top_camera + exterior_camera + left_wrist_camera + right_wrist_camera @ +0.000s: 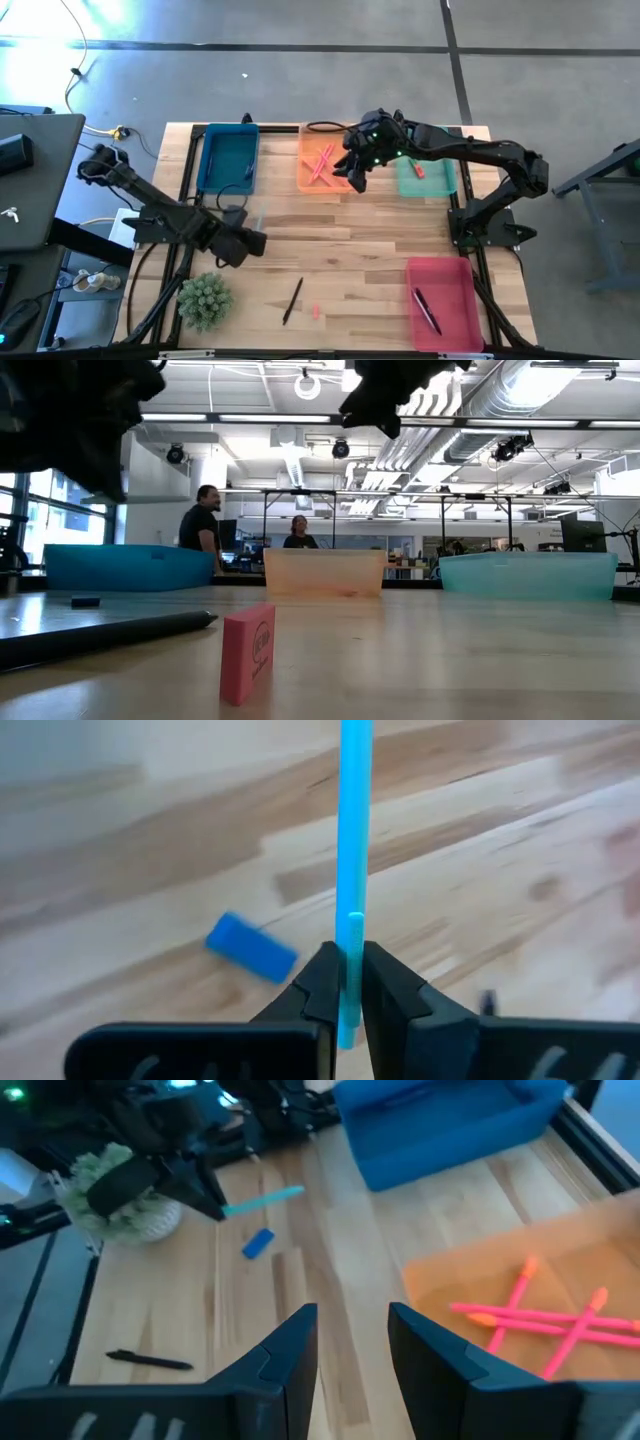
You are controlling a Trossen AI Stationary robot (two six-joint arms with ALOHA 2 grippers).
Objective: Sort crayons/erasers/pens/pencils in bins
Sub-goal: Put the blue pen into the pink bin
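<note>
I see left hand [342, 982] pinching light-blue stick [353, 840] by one end, long axis running frame-vertical; right hand [352, 1342] part-open, holding nothing.

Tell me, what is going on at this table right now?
A two-armed robot is sorting stationery into four bins. The left gripper is shut on a light blue stick above the table, near a small blue eraser. The right gripper hangs open by the orange bin, which holds pink sticks. A black pen and pink eraser lie unsorted.
</note>
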